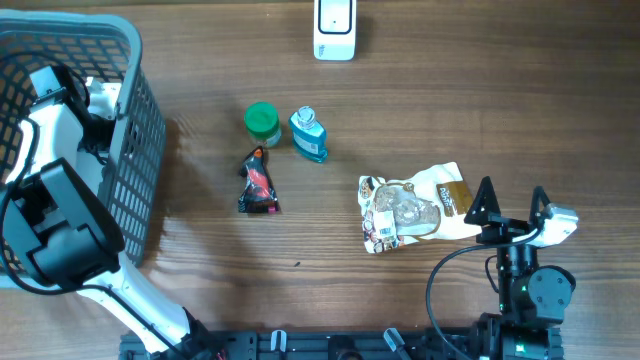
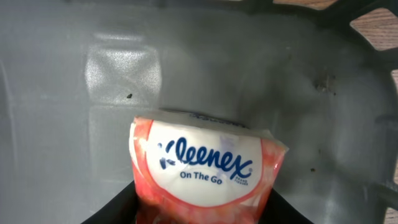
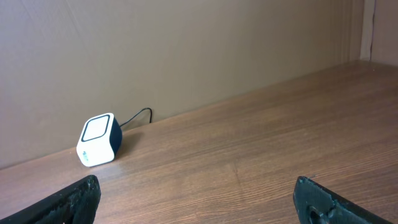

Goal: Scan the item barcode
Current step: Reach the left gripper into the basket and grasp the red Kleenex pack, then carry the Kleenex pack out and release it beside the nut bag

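A red-and-white Kleenex tissue pack (image 2: 202, 163) lies on the grey floor of the basket (image 2: 74, 93), in the left wrist view. My left gripper (image 2: 202, 208) has its black fingers (image 2: 118, 210) pressed against both sides of the pack, shut on it. From overhead the left arm reaches down into the grey basket (image 1: 140, 130) at the far left, and the pack is hidden there. The white scanner (image 1: 334, 28) stands at the table's far edge, also seen as the scanner (image 3: 99, 139) by the wall. My right gripper (image 1: 512, 195) stands open at the right with nothing in it, as the right wrist view of the gripper (image 3: 199, 193) confirms.
On the table lie a green-capped jar (image 1: 262, 122), a blue bottle (image 1: 309, 134), a red-and-black sachet (image 1: 258, 185) and a crinkled snack bag (image 1: 415, 208) just left of the right gripper. The basket's mesh walls surround the left arm.
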Controlling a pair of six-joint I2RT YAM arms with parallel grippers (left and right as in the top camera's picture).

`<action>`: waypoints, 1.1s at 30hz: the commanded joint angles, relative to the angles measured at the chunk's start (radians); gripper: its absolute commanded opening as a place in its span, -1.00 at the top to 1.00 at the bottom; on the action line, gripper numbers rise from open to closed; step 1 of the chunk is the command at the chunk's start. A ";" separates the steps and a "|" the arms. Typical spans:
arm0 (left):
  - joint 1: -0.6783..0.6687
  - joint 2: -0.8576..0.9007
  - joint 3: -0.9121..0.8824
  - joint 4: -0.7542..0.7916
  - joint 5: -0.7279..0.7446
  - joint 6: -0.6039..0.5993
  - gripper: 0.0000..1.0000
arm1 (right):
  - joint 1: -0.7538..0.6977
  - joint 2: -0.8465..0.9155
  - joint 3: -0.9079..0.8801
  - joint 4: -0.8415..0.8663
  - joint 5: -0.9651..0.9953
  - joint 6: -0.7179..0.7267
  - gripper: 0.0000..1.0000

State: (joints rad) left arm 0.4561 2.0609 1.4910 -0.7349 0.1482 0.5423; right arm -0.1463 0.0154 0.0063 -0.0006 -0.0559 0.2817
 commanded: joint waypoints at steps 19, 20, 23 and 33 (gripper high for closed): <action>-0.002 -0.774 -0.004 -0.190 0.298 -0.368 0.11 | 0.001 -0.008 -0.001 0.002 -0.012 -0.016 -1.00; -0.012 -0.822 -0.004 -0.197 0.367 -0.367 0.07 | 0.001 -0.008 -0.001 0.002 -0.012 -0.016 -1.00; -0.090 -0.970 -0.004 -0.198 0.632 -0.367 0.00 | 0.001 -0.008 -0.001 0.002 -0.012 -0.017 -1.00; -0.698 -0.991 -0.169 -0.203 0.677 -0.259 -0.09 | 0.001 -0.008 -0.001 0.002 -0.012 -0.017 -1.00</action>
State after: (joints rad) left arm -0.0856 1.0031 1.4322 -0.9356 0.8093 0.2001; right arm -0.1463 0.0154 0.0063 -0.0010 -0.0559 0.2817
